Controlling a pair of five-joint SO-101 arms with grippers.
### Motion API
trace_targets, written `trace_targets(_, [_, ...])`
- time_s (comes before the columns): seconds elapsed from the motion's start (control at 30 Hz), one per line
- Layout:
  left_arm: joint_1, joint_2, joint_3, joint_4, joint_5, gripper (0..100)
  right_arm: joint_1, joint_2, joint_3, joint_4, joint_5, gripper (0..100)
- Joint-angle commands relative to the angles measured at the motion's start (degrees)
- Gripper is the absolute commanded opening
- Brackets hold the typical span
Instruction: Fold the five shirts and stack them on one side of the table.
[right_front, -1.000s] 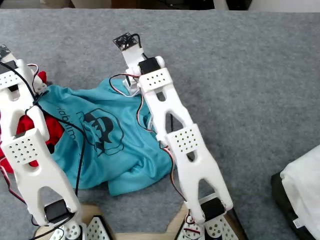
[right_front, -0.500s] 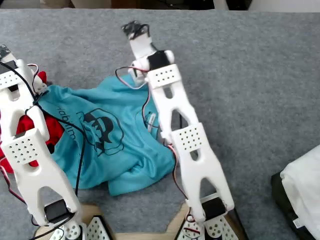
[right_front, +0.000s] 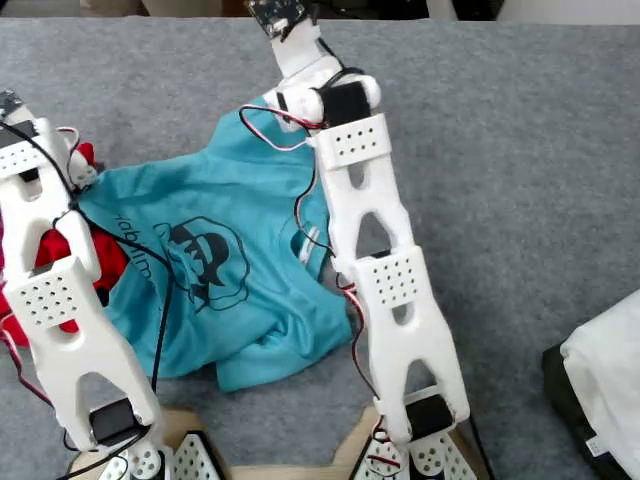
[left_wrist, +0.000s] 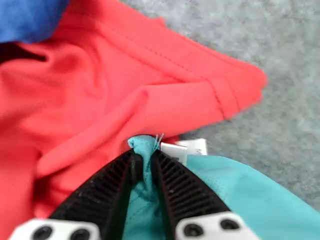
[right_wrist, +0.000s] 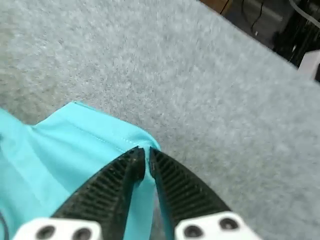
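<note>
A teal shirt (right_front: 215, 270) with a dark print lies crumpled on the grey table, partly over a red shirt (right_front: 60, 255) at the left. My left gripper (left_wrist: 144, 156) is shut on a teal shirt (left_wrist: 240, 192) edge beside its white tag (left_wrist: 186, 148), with the red shirt (left_wrist: 100, 95) underneath. My right gripper (right_wrist: 145, 156) is shut on another corner of the teal shirt (right_wrist: 75, 150), held at the far middle of the table. In the high view the right arm (right_front: 365, 210) stretches far over the cloth and the left arm (right_front: 45, 290) stands at the left edge.
A white folded cloth (right_front: 610, 370) on a dark object sits at the right edge. The grey table (right_front: 520, 170) is bare to the right and far side. A blue cloth (left_wrist: 30, 17) shows beside the red shirt.
The right arm has moved toward the far side of the table, dragging the teal shirt's corner with it and stretching the cloth out. The left arm has stayed still.
</note>
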Motion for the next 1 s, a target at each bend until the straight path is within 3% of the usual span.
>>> trace_targets(0.0, [2.02,-5.85,-6.95,4.40,0.79,2,-1.54,-12.44,-3.30,4.48,5.01,0.9])
trace_targets(0.1, [3.87,-10.33,-13.10,8.44,2.73,2,-1.63,-20.97,-3.30,8.70,8.70,0.7])
trace_targets(0.4, [10.90,-22.99,-34.81,25.76,2.90,2,7.78,-44.44,-2.51,14.15,10.73,0.6])
trace_targets(0.7, [11.69,-43.12,-35.25,26.20,2.37,2,20.97,-62.37,-2.59,15.30,17.85,0.6])
trace_targets(0.97, [11.69,-59.74,-35.34,25.93,-1.23,2,36.62,-73.63,-3.21,13.89,14.59,0.7])
